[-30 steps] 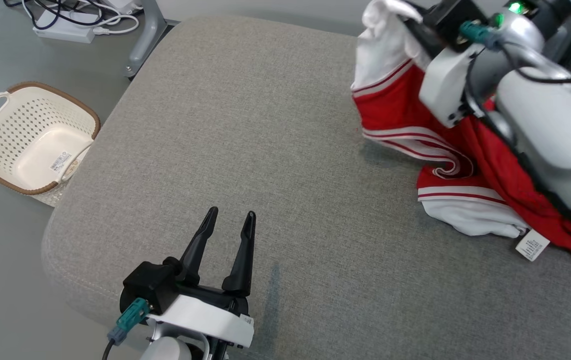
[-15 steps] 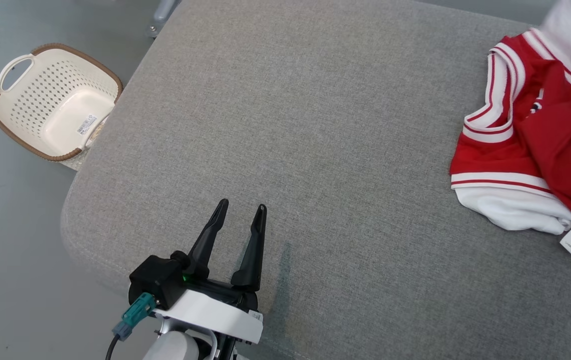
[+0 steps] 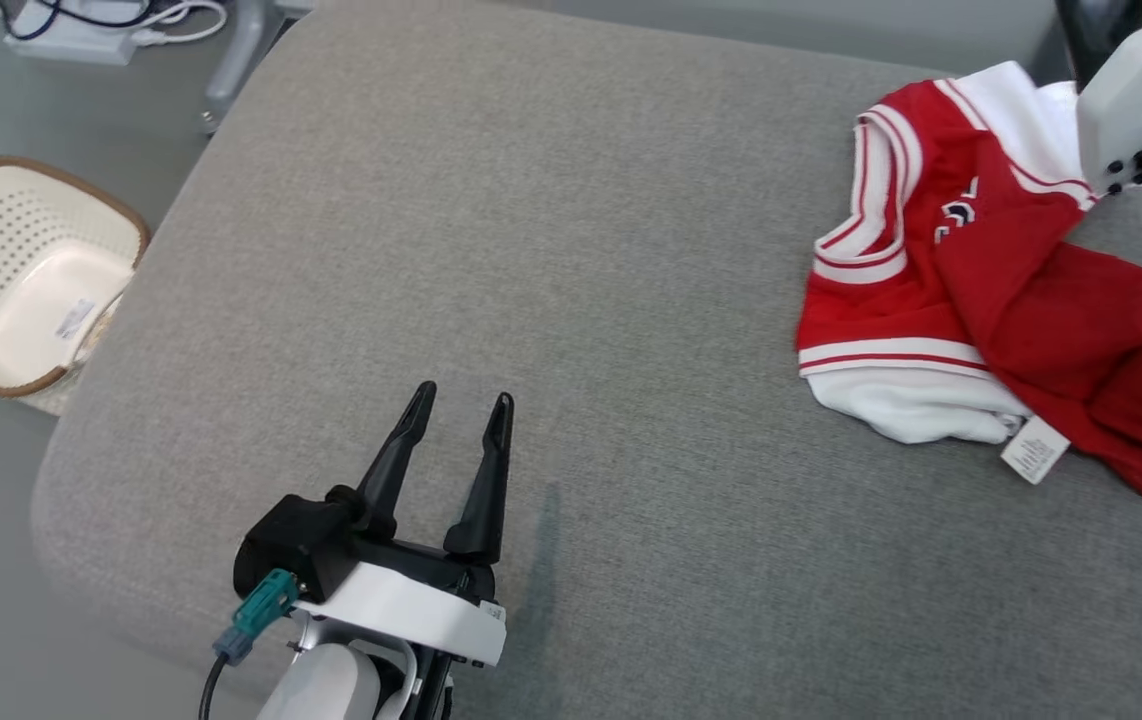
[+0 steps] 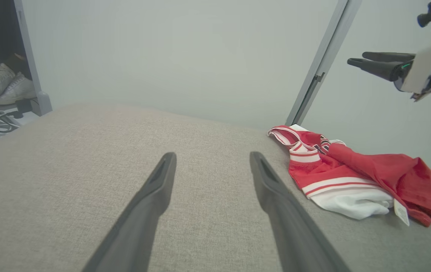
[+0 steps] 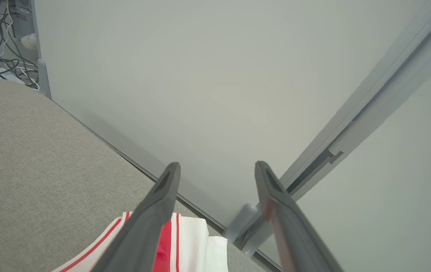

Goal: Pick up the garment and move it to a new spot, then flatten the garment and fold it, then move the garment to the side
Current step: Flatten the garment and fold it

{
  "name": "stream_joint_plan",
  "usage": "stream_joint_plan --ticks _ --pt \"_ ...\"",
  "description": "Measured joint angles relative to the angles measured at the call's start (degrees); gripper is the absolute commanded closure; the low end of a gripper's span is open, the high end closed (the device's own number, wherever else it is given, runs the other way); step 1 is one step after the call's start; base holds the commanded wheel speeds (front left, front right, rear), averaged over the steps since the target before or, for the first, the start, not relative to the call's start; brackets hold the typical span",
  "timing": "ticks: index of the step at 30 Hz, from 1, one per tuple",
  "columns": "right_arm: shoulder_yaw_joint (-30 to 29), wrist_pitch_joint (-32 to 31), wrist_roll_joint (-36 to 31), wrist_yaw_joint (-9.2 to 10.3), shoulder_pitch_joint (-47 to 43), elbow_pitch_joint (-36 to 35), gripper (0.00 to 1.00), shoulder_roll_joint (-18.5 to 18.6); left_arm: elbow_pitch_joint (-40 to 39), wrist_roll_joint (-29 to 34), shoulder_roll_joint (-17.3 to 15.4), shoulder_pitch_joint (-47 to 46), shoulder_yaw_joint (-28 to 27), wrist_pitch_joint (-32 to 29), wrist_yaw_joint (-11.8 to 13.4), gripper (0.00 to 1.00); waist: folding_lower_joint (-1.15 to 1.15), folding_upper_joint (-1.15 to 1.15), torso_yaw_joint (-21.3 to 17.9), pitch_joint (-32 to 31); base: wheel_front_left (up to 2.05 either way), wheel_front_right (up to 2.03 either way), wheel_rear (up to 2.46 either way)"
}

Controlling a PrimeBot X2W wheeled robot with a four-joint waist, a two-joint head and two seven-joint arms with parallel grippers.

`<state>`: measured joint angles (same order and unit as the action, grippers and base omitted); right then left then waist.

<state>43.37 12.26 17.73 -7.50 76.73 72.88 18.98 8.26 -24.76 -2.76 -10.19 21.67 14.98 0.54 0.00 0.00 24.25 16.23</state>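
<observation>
Lying rumpled toward the right end of the grey cushion (image 3: 531, 250), the red-and-white jersey (image 3: 981, 300) is held by neither gripper.
The left gripper (image 3: 464, 397) hovers over the cushion's near left, fingers spread and empty. The right gripper (image 5: 217, 165) hangs above the jersey's far edge, equally wide, gripping nothing. The fabric looks light, limp and prone to bunching, so the striped shoulder trim (image 3: 876, 150) and the white hem (image 3: 916, 415) seem the best places to pinch.

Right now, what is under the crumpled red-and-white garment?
The red-and-white garment lies on the grey fabric cushion, its white label sticking out at the near edge. Anything beneath its bunched folds is covered.
</observation>
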Motion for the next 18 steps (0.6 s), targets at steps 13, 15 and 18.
stream_joint_plan --ticks 13,15,18 --pt "-11.89 2.89 -0.48 0.00 -24.08 -24.75 0.00 2.30 0.45 2.82 0.01 2.48 -5.78 0.00 -1.05 0.00 0.00 0.00 -10.80 -6.56 0.00 0.00 0.00" --pt "-16.02 2.91 -1.69 0.00 -31.01 -29.75 0.00 2.63 0.49 3.13 -0.01 3.18 -6.43 0.00 -1.07 0.00 0.00 0.00 -11.91 -7.56 0.00 0.00 0.00" --pt "-21.45 2.90 -4.75 0.00 -40.55 -36.63 0.00 1.66 0.45 3.55 -0.02 4.28 -7.53 0.00 -1.26 0.00 0.00 0.00 -13.58 -8.71 0.00 0.00 0.00"
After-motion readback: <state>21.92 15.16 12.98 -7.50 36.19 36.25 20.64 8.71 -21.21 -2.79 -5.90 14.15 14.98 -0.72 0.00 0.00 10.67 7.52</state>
